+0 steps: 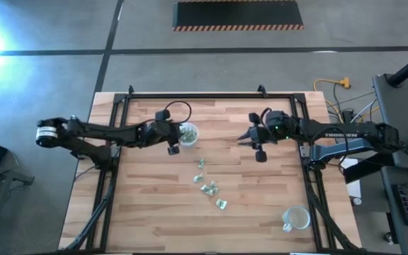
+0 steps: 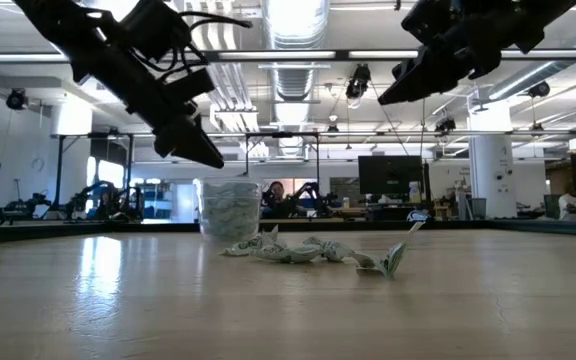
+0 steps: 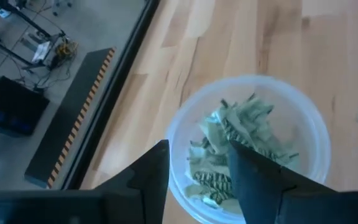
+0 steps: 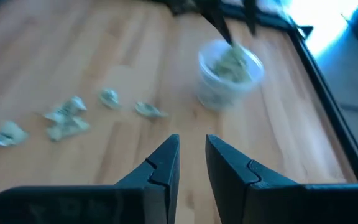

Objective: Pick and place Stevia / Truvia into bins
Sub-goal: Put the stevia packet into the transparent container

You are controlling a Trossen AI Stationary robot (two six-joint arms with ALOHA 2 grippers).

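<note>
High view: wooden surface [image 1: 147, 212], plank-grained, bounded by a black frame. Carries both arms, one bin, a mug and a loose group of sachets.

Left arm: reaches in from the left edge toward the middle of the surface. Left hand [image 1: 175, 144] poised directly over the filled bin [image 1: 188, 133], raised clear of its rim in the low view. Fingers [image 3: 151, 171] spread apart, nothing pinched between them; gap aligned over the bin's contents in the left wrist view.

Right arm: reaches in from the right edge. Right hand [image 1: 255, 146] raised above bare wood, well apart from the bin, the mug and the loose sachets. Fingers [image 4: 166, 162] parted by a narrow gap only, nothing gripped.

Filled bin: round, translucent, upright, near the far middle of the surface, to the left of centre. Holds a crumpled heap of pale green and white sachets [image 3: 241, 130] reaching close to the rim.

Mug: upright, near the front right corner, well apart from everything else. Contents: cannot tell.

Loose sachets [image 1: 208, 188]: scattered in a short diagonal line from just in front of the filled bin toward the front right. Lie crumpled on the wood, some touching, one end piece [image 2: 396, 258] standing tilted up.
</note>
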